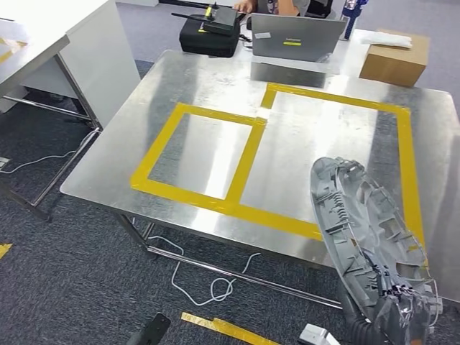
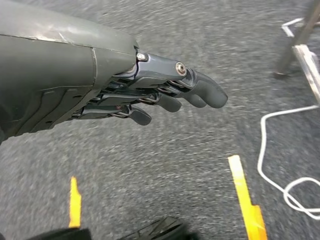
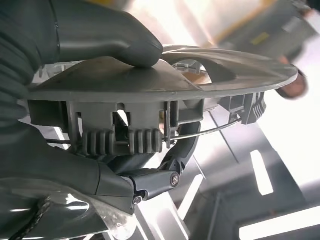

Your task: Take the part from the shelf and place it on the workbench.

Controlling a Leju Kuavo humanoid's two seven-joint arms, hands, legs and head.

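Note:
The part (image 1: 366, 233) is a round grey plastic wheel cover with ribs and a wire ring on its back. My right hand (image 1: 399, 316) grips its lower rim and holds it tilted over the front right corner of the steel workbench (image 1: 320, 144). In the right wrist view the thumb (image 3: 109, 37) presses on the cover's smooth face (image 3: 158, 80) and the fingers (image 3: 166, 172) curl under the ribbed side. My left hand (image 2: 166, 95) hangs above the grey carpet with its fingers stretched out and holding nothing.
Yellow tape (image 1: 238, 208) marks two rectangles on the workbench. At its far edge stand a laptop (image 1: 295, 36), a black case (image 1: 210, 32) and a cardboard box (image 1: 394, 57). A white cable (image 1: 214, 287) lies under the workbench. A white table (image 1: 49, 43) stands at left.

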